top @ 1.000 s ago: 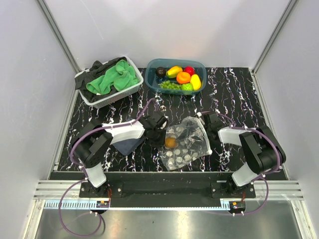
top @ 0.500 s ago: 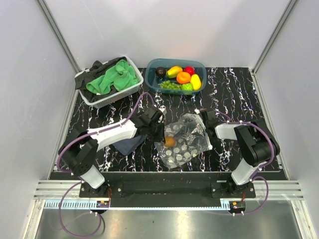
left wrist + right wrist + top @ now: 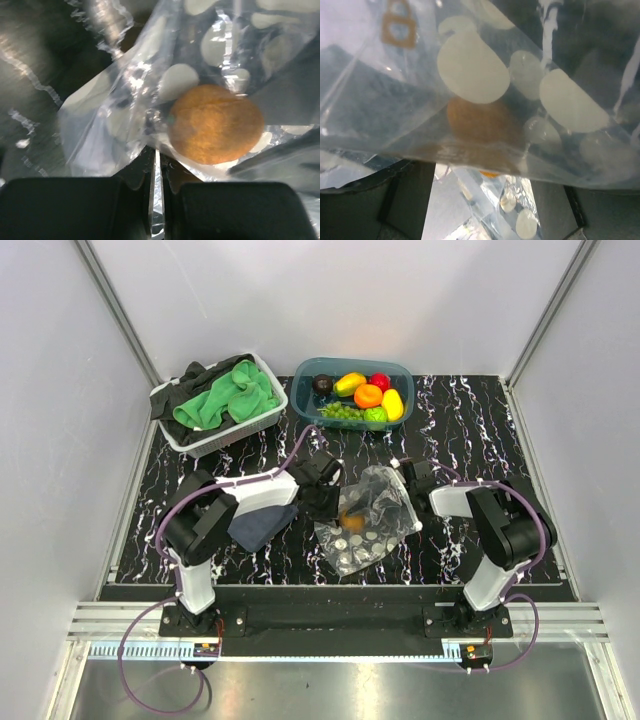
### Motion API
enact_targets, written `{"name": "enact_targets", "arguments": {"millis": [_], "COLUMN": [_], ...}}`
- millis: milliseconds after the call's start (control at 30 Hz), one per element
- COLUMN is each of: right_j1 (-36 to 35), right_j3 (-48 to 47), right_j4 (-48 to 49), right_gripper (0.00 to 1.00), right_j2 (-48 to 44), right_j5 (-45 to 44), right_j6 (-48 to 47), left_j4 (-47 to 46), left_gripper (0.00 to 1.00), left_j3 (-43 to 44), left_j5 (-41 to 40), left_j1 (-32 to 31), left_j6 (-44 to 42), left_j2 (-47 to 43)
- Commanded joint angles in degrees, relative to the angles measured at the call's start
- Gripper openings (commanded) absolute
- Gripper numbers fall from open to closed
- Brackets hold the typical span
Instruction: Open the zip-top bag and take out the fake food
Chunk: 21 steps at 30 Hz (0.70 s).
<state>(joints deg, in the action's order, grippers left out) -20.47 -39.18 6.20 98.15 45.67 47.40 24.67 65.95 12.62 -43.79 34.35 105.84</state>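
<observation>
1. My left gripper [image 3: 156,165] is closed on a fold of the zip-top bag [image 3: 100,110], with a thin film pinched between the jaws
2. My right gripper [image 3: 482,185] stands wide apart at the bag's other side, clamping nothing that I can see
3. Over the last second my left gripper shifted up the tabletop [image 3: 480,430], dragging and bunching the bag, while the right one widened
4. I judge the mouth is being worked apart; the fake food [image 3: 215,124], an orange piece, still lies inside, just beyond my left gripper
5. The only print is white dots and a small brownish padlock-like mark [image 3: 397,25]; there are no legible words
</observation>
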Motion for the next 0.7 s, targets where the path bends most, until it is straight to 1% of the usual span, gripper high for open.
{"name": "enact_targets", "arguments": {"millis": [0,133,233,267,333,367,400,467,500,600,633,667], "right_j1": [-0.3,-0.2,-0.3,-0.3,-0.3,-0.3,-0.3,-0.3,-0.3,-0.3,-0.3,-0.3], "right_j3": [-2.7,-3.0,-3.2,-3.1,-2.8,-2.7,-2.7,-3.1,-3.4,-4.2,-4.7,-4.9], "right_j4": [0.4,0.7,1.0,1.3,1.4,0.8,0.2,-2.4,-3.3,-5.9,-8.2,-8.9], "right_gripper": [0.81,0.8,0.73,0.66,0.58,0.47,0.39,0.26,0.18,0.08,0.07,0.07], "right_j2": [1.5,2.8,3.8,3.9,3.6,2.8,2.1,-0.1,-0.8,-3.7,-5.0,-5.6], "right_j5": [-1.8,-3.0,-3.2,-3.0,-2.3,-2.3,-2.8,-3.5,-4.1,-5.2,-5.5,-6.0], "right_j6": [-1.4,-1.4,-1.4,-1.3,-1.2,-1.3,-2.2,-3.1,-4.0,-5.0,-5.3,-5.5], "left_j4": [-2.5,-3.0,-3.4,-3.3,-3.4,-3.2,-3.1,-2.9,-2.7,-2.7,-2.6,-2.7], "left_gripper": [0.09,0.09,0.09,0.09,0.09,0.09,0.09,0.11,0.14,0.3,0.34,0.43], "left_j3": [2.1,0.6,0.2,0.1,0.1,0.1,0.3,0.4,0.3,-0.6,-0.9,-1.3], "left_j5": [1.7,2.0,1.4,1.2,0.7,0.6,0.6,0.3,-0.1,-1.1,-1.1,-0.8], "left_j1": [-0.9,-1.0,-1.0,-1.1,-0.9,-0.9,-0.5,-0.3,-0.3,-0.4,-0.3,-0.4], "left_j6": [0.2,0.5,0.7,0.6,0.5,0.1,-0.1,-1.2,-1.5,-1.7,-1.3,-0.4], "left_j2": [0.7,0.6,0.2,-0.1,-0.2,-0.4,-0.5,-1.9,-2.7,-7.7,-9.2,-12.8]}}
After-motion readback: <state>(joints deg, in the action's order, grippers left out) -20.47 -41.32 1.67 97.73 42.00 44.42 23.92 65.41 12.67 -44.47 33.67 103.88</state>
